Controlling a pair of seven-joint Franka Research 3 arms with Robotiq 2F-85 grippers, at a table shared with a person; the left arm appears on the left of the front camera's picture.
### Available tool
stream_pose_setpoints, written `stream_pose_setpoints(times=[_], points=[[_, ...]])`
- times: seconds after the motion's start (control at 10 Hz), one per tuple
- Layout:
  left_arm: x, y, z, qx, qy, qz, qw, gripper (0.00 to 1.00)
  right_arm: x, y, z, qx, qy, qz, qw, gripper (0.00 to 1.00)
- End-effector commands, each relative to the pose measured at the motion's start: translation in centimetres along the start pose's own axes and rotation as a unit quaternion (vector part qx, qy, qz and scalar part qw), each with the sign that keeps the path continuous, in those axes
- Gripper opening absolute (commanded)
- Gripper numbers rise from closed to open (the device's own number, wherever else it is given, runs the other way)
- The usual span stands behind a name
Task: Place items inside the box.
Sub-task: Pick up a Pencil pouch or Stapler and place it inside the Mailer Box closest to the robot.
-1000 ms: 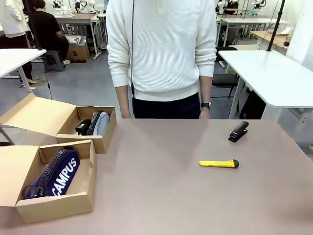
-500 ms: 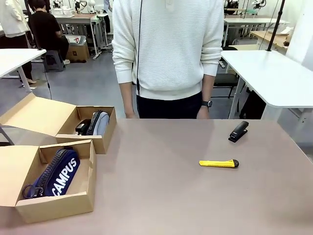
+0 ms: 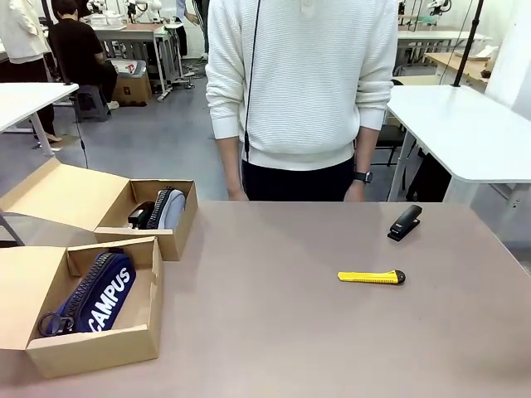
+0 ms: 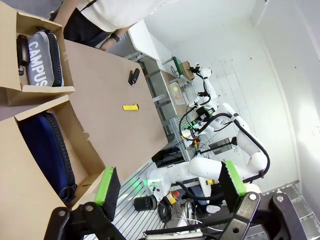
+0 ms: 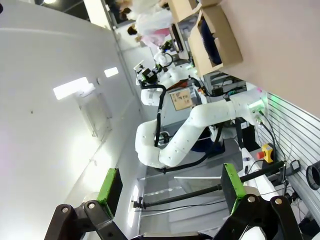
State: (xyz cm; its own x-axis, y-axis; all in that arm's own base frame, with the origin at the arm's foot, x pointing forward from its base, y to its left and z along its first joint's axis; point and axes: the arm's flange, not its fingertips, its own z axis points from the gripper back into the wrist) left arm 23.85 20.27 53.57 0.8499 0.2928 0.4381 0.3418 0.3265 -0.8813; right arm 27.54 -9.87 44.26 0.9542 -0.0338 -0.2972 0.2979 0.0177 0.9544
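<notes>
Front view, table [image 3: 274,340] read as a clock face with the person at 12. At 8 o'clock stands the near cardboard box [image 3: 95,352], flaps open; the navy pencil case [image 3: 101,294] lettered "CAMPUS" lies inside it, with its zipper ring toward the near end. At 10 o'clock, just beyond it, stands the far cardboard box [image 3: 184,222], lid flap folded back to the left; it holds the grey pencil case [image 3: 170,207] on edge and, beside that at its 9 o'clock, a black item [image 3: 138,216] too hidden to identify. At 12 o'clock the person [image 3: 303,83] in a white sweater stands at the far edge, arms hanging down. The yellow utility knife [image 3: 371,277] lies flat on the bare tabletop at 3 o'clock. The black stapler [image 3: 406,222] rests at 2 o'clock, apart from the knife. Left wrist view: the left gripper [image 4: 169,176] is off the table, fingers spread wide apart, nothing between them. Right wrist view: the right gripper [image 5: 170,182] has its fingers likewise fully apart and unloaded.
</notes>
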Motion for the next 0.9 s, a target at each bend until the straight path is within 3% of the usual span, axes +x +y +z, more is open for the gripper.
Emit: stream_pose_setpoints(times=[0.0, 0.1, 0.2, 0.3, 0.4, 0.5, 0.6, 0.7, 0.8], points=[[-0.2, -0.1, 0.0, -0.005, 0.001, -0.013, 1.0, 1.0, 0.0, 0.0, 0.0, 0.0, 0.0, 0.0, 1.0, 1.0], [-0.2, -0.1, 0.0, -0.005, 0.001, -0.013, 1.0, 1.0, 0.5, 0.6, -1.0, -0.086, -0.041, 0.022, 0.995, 1.0], [-0.2, -0.1, 0.0, -0.005, 0.001, -0.013, 1.0, 1.0, 3.4, 1.8, -2.7, -0.178, -0.056, 0.033, 0.982, 1.0], [-0.2, -0.1, 0.0, -0.005, 0.001, -0.013, 1.0, 1.0, 7.5, 3.5, -3.7, -0.271, -0.113, 0.038, 0.955, 1.0], [-0.2, -0.1, 0.0, -0.005, 0.001, -0.013, 1.0, 1.0, 10.4, 4.4, -4.2, -0.325, -0.139, 0.035, 0.935, 1.0], [-0.2, -0.1, 0.0, -0.005, 0.001, -0.013, 1.0, 1.0, 12.7, 4.8, -4.2, -0.336, -0.157, 0.014, 0.929, 1.0], [-0.2, -0.1, 0.0, -0.005, 0.001, -0.013, 1.0, 1.0, 11.4, 5.4, -3.4, -0.255, -0.038, 0.021, 0.966, 1.0], [-0.2, -0.1, 0.0, -0.005, 0.001, -0.013, 1.0, 1.0, 4.4, 6.8, 2.0, -0.094, 0.112, -0.003, 0.989, 1.0], [-0.2, -0.1, 0.0, -0.005, 0.001, -0.013, 1.0, 1.0, -2.7, 6.0, 6.5, -0.033, 0.149, -0.105, 0.983, 1.0]])
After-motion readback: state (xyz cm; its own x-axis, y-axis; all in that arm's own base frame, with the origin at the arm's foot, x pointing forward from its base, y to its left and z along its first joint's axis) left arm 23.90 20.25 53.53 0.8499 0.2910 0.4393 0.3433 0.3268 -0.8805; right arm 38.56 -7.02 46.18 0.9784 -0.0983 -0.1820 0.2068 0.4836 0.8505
